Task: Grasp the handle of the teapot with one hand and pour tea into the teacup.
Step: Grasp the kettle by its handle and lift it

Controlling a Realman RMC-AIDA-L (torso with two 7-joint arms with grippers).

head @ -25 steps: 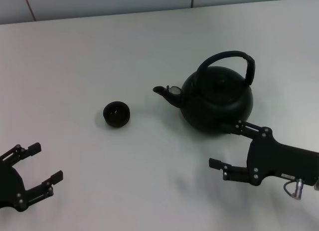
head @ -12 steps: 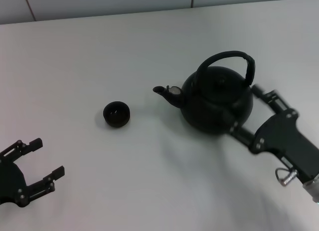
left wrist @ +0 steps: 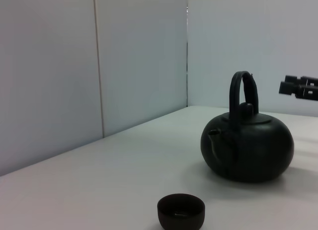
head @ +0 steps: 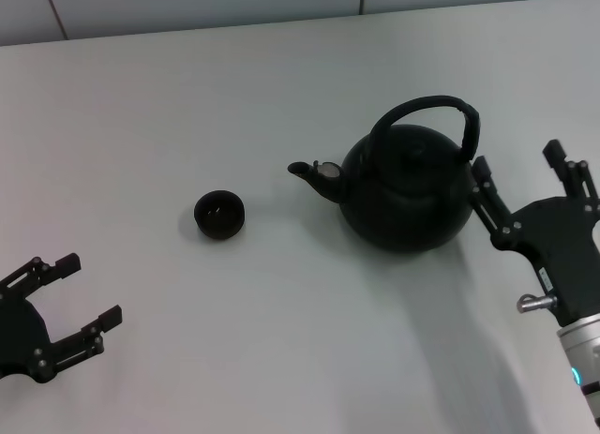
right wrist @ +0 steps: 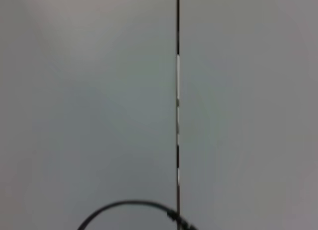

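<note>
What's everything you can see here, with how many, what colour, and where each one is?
teapot: one, matte black, on the table right of centre, spout toward the teacup.
handle: one, black, arched over the teapot's lid.
teacup: one, black, on the table left of the teapot, apart from it.
table: one, white, under everything.
wall: pale grey panels, behind the table.
left gripper: one, black, open, low at the near left edge, away from both items.
right gripper: one, black, open, just right of the teapot.

Even diffuse light, soft faint shadows, right wrist view blurred
</note>
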